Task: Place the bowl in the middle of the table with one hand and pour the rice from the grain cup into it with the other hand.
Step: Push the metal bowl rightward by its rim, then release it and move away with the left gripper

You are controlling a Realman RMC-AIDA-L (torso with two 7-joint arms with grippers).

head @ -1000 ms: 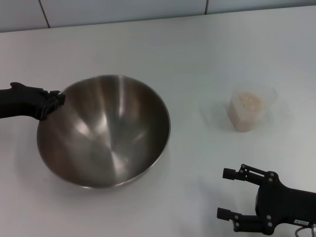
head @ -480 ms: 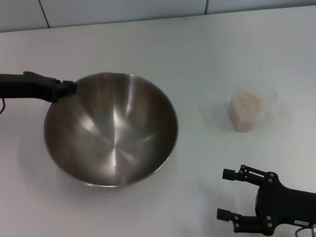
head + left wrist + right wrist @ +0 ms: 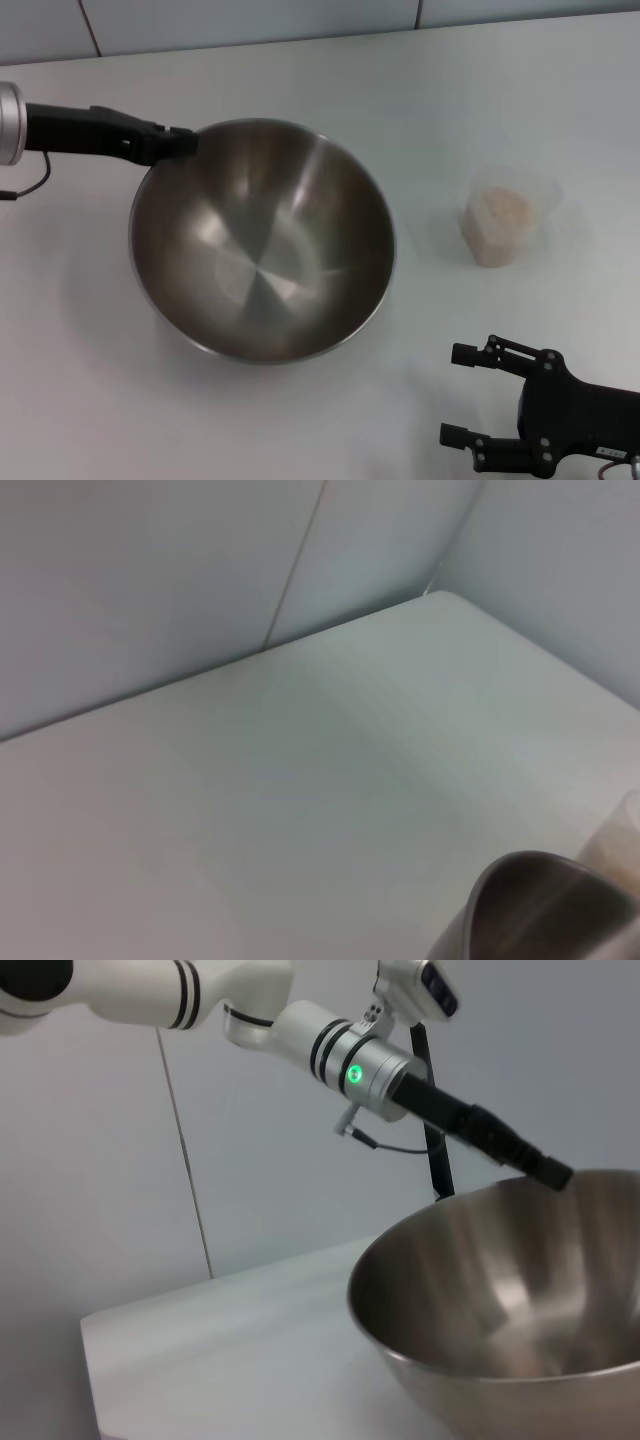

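Note:
The steel bowl (image 3: pixel 262 240) is tilted and held by its far left rim in my left gripper (image 3: pixel 185 143), which is shut on that rim. The bowl sits left of the table's middle; it also shows in the right wrist view (image 3: pixel 510 1290) and in the left wrist view (image 3: pixel 545 905). The clear grain cup (image 3: pixel 500 222) with beige rice (image 3: pixel 500 208) stands upright to the right of the bowl. My right gripper (image 3: pixel 463 394) is open and empty near the front right edge, well in front of the cup.
The white table (image 3: pixel 300 80) runs back to a pale wall. The left arm (image 3: pixel 330 1045) reaches in from the left, with a thin cable hanging below it.
My left gripper has carried the bowl to the right and a little farther back, toward the table's middle. The cup and the right gripper have not moved.

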